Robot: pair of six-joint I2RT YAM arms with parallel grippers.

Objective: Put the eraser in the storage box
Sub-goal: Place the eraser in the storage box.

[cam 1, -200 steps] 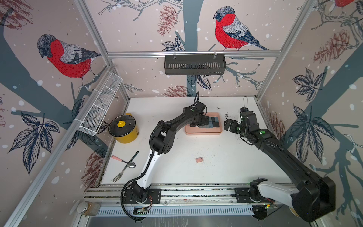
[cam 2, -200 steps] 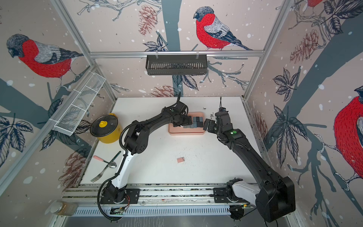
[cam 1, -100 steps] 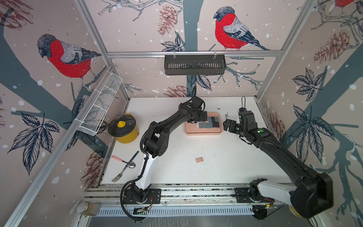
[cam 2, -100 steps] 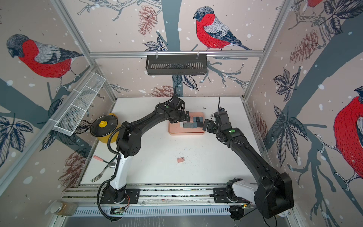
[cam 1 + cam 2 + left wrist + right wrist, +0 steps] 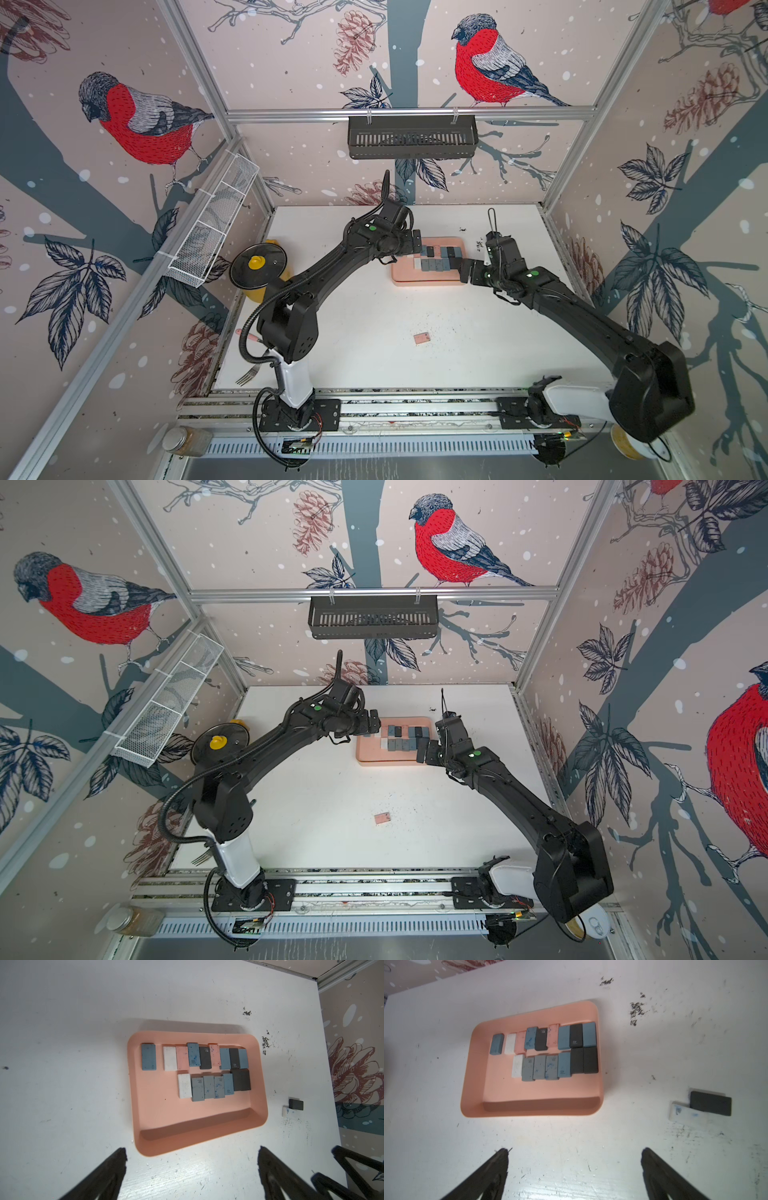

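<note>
Just past the front rail [image 5: 415,409], the white table [image 5: 361,357] is bare across its width, save a fork [image 5: 247,376] at the left edge. Farther in, a pink eraser [image 5: 422,338] lies flat and alone near the middle. It has open table on every side and is well apart from both arms.

Beyond it sits the storage box [image 5: 428,283]. Its near half is bare; erasers fill two rows in the far half, the right ends close to the box's right wall. The left gripper [image 5: 192,1150] hangs above the box's left end, jaws spread wide and holding nothing. The right gripper [image 5: 575,1150] hangs likewise above the right end.

Between the box and the right wall, a black eraser [image 5: 710,1103] touches a white eraser [image 5: 683,1113]. Behind the box, a free strip of table runs to the back edge.
</note>
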